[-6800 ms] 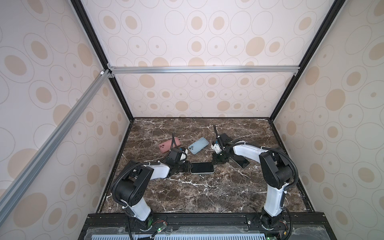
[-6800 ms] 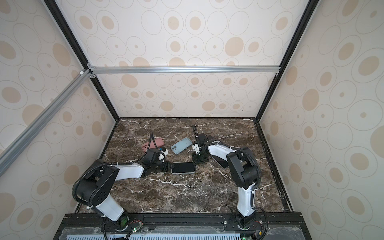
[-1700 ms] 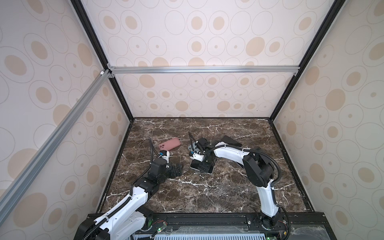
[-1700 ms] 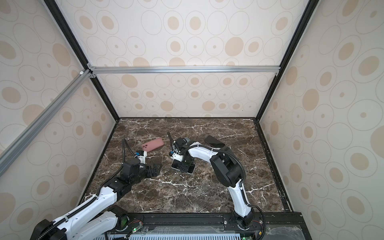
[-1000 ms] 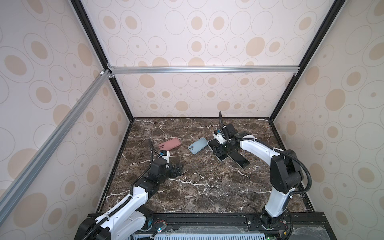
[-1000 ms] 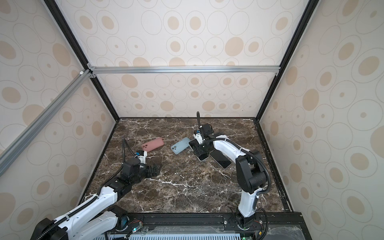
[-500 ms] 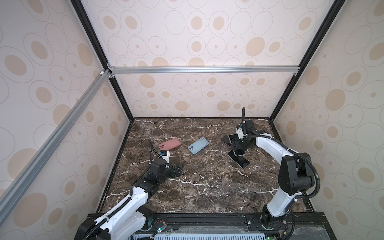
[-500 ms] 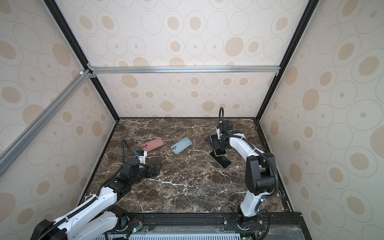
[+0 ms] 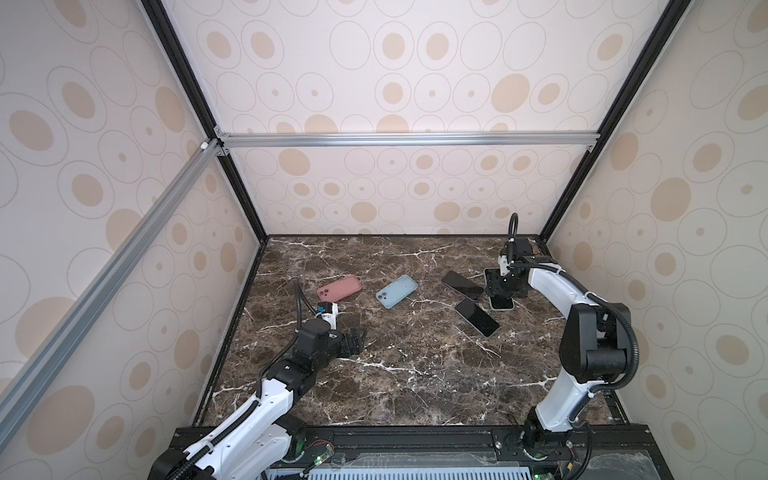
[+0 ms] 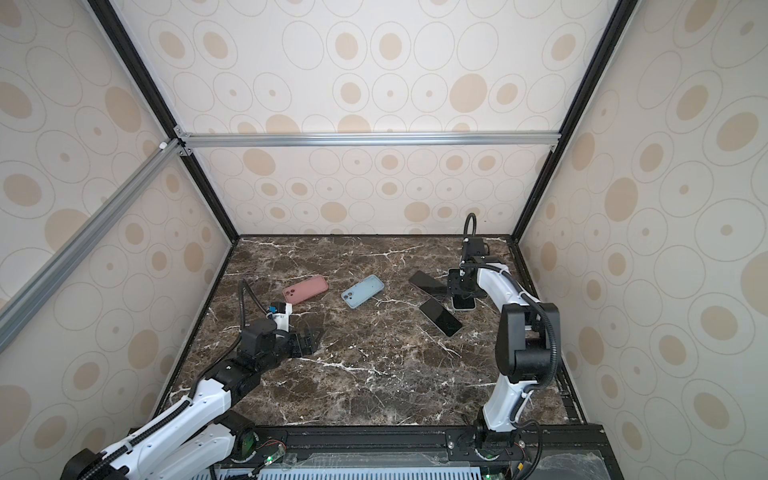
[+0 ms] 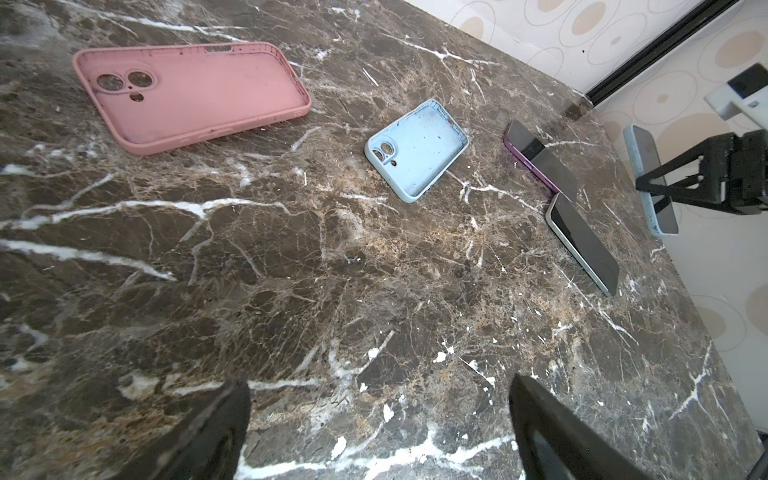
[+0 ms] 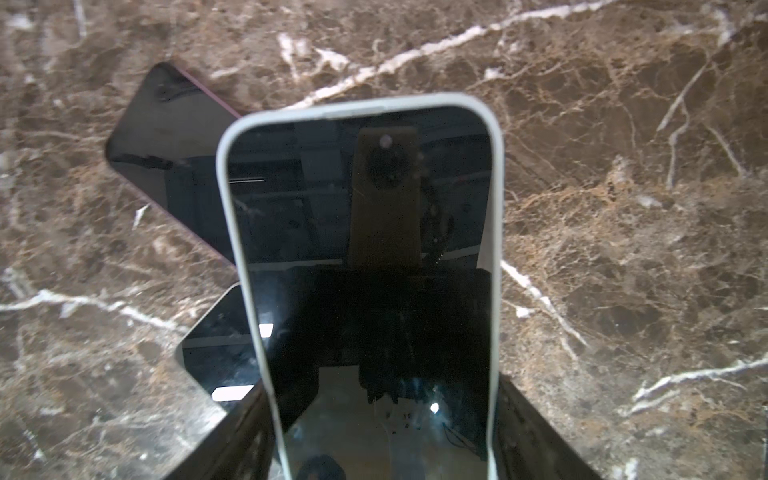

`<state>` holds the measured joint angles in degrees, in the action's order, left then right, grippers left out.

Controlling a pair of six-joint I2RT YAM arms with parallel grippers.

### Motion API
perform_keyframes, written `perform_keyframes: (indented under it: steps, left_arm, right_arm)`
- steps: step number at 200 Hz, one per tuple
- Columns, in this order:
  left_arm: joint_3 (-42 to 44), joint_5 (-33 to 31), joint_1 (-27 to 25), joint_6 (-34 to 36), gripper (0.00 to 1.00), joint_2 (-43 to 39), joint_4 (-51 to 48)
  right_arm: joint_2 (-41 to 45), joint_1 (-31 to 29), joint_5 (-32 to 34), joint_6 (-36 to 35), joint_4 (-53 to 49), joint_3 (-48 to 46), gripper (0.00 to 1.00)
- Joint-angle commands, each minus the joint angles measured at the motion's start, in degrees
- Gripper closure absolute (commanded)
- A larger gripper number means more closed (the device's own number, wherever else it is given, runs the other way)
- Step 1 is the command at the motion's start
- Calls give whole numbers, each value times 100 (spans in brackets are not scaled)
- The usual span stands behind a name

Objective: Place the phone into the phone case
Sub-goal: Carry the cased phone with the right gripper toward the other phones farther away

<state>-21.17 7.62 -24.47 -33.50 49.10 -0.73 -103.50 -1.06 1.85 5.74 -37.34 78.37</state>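
Right hand is gripping pale-edged phone above far-right bench | left hand is hovering wide open, near left | blue case is lying centre

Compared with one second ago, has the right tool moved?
Yes. The right tool, gripping a pale-edged dark-screened phone, has moved right, away from the light blue rectangular phone case.

The white-and-black left arm lies low from the desk's front left corner, its black left gripper level, fingers spread wide and empty. The right arm arches toward the back right corner. Its right gripper points down, fingers clamping a pale-rimmed dark-screened phone.
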Motion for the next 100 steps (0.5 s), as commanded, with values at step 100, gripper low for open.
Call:
perform_keyframes:
  steps: [100]
  left_arm:
    - [7,-87,52,45,1,-1,73]
  right_arm:
    - [-1116,808,-75,-178,-353,797,89]
